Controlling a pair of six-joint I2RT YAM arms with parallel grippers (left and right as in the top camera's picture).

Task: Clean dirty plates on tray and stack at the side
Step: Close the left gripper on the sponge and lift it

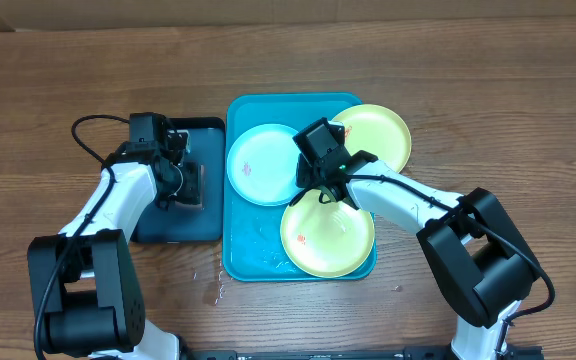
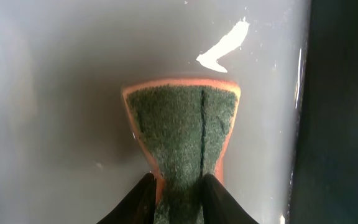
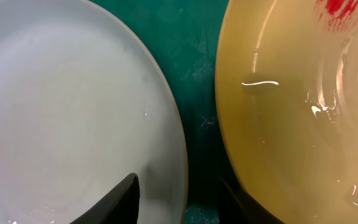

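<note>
both the left arm [image 1: 118, 205] and right arm [image 1: 398, 197] wear white rounded shells between bulky black joints; thin black cables [image 1: 83, 135] loop alongside. left gripper [image 2: 178, 180]: matte black tapered fingers [image 2: 138, 202].

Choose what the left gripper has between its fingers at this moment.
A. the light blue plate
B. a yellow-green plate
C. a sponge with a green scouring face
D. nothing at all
C: in the left wrist view the left gripper pinches the sponge, whose green face with an orange edge is squeezed narrow between the two dark fingers.
</note>
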